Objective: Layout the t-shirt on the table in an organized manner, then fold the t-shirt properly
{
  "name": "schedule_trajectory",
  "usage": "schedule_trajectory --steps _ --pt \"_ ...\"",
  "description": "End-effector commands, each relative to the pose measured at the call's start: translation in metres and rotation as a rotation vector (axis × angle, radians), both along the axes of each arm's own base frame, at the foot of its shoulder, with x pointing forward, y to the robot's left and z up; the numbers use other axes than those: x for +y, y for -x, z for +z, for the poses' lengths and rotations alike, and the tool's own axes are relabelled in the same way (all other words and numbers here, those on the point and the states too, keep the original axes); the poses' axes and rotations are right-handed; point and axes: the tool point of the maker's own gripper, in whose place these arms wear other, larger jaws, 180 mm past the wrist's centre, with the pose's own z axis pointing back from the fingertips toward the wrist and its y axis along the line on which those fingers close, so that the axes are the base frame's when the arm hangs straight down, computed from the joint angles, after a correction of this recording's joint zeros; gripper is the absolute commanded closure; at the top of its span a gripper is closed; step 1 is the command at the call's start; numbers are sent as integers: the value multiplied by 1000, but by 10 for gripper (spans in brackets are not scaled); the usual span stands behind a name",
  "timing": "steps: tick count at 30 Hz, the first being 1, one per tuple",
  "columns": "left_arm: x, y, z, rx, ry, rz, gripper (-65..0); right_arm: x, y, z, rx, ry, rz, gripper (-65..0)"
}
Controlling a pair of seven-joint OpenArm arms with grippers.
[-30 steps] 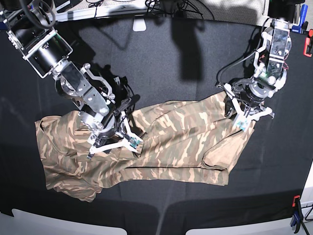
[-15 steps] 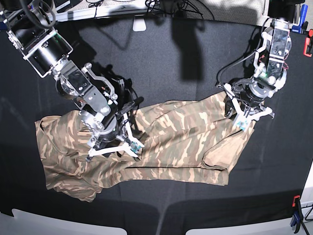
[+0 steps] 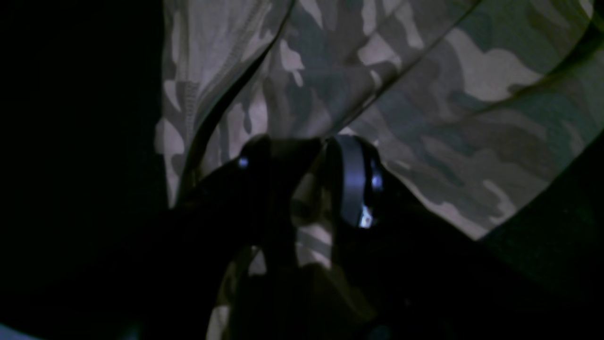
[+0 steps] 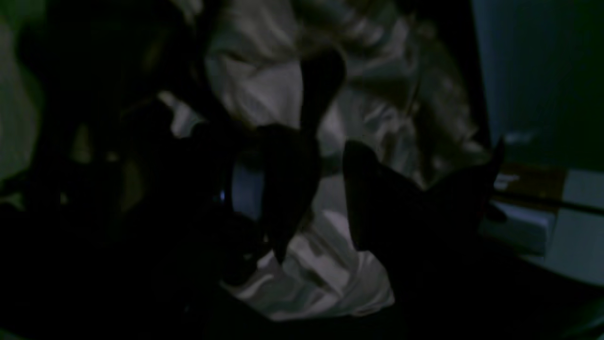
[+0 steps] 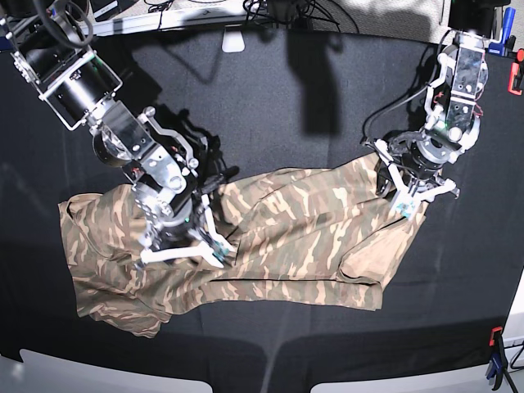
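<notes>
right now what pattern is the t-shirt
Camouflage in tan, beige and olive-brown; the t-shirt shows best in the base view.

Both arms are built of black cylindrical joints, silver brackets and white frames. The right arm carries a boxy silver segment; the left arm bears black cables and red wiring. White finger frames end each.

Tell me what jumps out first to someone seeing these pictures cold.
The camouflage t-shirt sprawls rumpled across the middle of the black table. The right gripper hovers part open above its bunched end at the base view's left, while the left gripper stands part open over the opposite edge at that view's right.
</notes>
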Motion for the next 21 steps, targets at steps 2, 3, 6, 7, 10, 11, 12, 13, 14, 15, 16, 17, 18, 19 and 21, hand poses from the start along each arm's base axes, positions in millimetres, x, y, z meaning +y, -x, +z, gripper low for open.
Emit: schedule_trajectory --steps 2,3,6,7,10,11,12,13,14,15,16,17,18,19,21 --pt "1 -10 15 -52 10 0 -196 -8 -14 14 -51 10 -17 -252" --pt "1 -10 15 -52 9 0 -196 -10 -14 12 -45 15 -23 -252" --pt "1 -10 15 -52 10 0 -196 -16 -12 5 -27 28 -37 -252" --pt "1 -10 15 -52 10 0 -196 -17 -12 4 -25 29 -38 -251" --pt "1 -10 15 -52 10 0 -196 -17 -13 5 -28 28 -40 -145" --pt "1 -10 15 -53 10 0 -196 -17 -13 5 -32 26 -42 -94" --pt "1 -10 15 -53 9 0 -196 -17 -13 5 -33 25 -40 -38" --pt "1 -10 15 -53 9 0 -196 -17 -14 5 -34 25 -40 0" --pt "1 -10 15 -53 10 0 -196 -17 -14 6 -37 31 -39 0" --pt "1 -11 15 -54 10 0 -196 -18 -15 8 -47 44 -36 0" --pt "1 -11 15 -54 10 0 -196 -19 -17 10 -61 59 -31 0" --pt "1 -11 15 -54 10 0 -196 -20 -19 13 -79 73 -22 0" --pt "1 -11 15 -54 10 0 -196 -20 -23 17 -97 83 -13 0" --pt "1 -11 15 -54 10 0 -196 -20 -26 22 -111 88 -11 0" --pt "1 -11 15 -54 10 0 -196 -20 -35 33 -139 92 -12 0"
